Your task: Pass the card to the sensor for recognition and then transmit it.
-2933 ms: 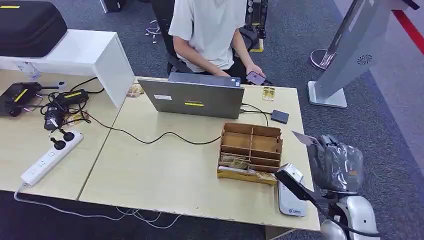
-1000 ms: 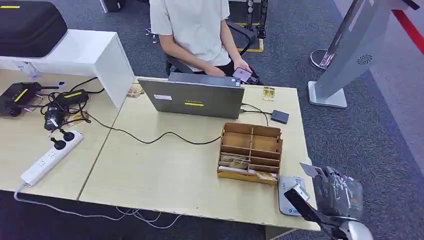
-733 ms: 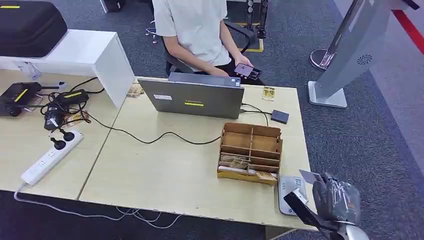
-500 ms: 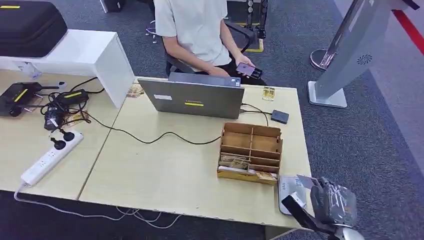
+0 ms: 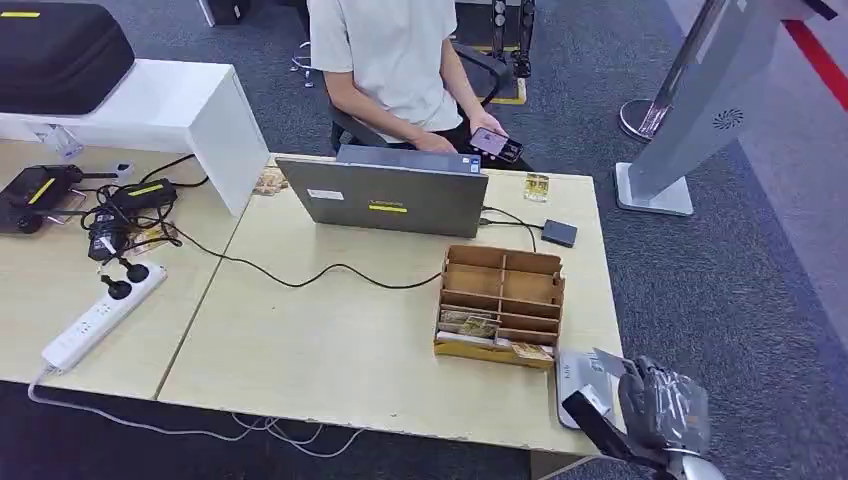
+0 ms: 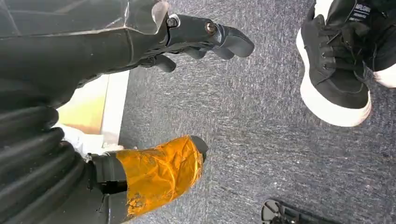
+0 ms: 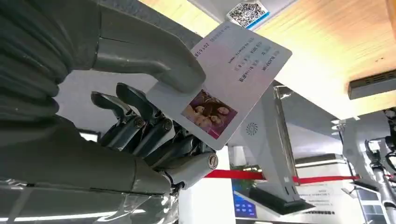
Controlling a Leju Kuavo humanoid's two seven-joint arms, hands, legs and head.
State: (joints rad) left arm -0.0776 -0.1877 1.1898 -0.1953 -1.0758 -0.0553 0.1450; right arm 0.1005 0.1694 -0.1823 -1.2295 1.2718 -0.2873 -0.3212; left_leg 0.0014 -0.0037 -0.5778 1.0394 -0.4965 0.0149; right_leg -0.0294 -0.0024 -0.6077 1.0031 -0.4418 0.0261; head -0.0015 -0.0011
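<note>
White card (image 5: 607,361): head view, lower right, pinched in right hand (image 5: 665,408) over the sensor (image 5: 573,380) at the table (image 5: 330,340) edge.
Right wrist view: thumb (image 7: 154,60) pins card (image 7: 224,84) against fingers.
Left wrist view: left hand (image 6: 154,93) holds nothing, fingers apart above grey carpet (image 6: 261,140).

Right robot hand (image 5: 664,408) holding card (image 5: 607,361) over sensor (image 5: 572,378), table (image 5: 330,350) corner

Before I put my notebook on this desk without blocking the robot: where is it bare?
Widest bare patch: desk between laptop, black cable and wooden organizer. Small strip right of the organizer. Crowded: power strip corner, and the near right corner, where the right hand holds the card over the reader.
</note>
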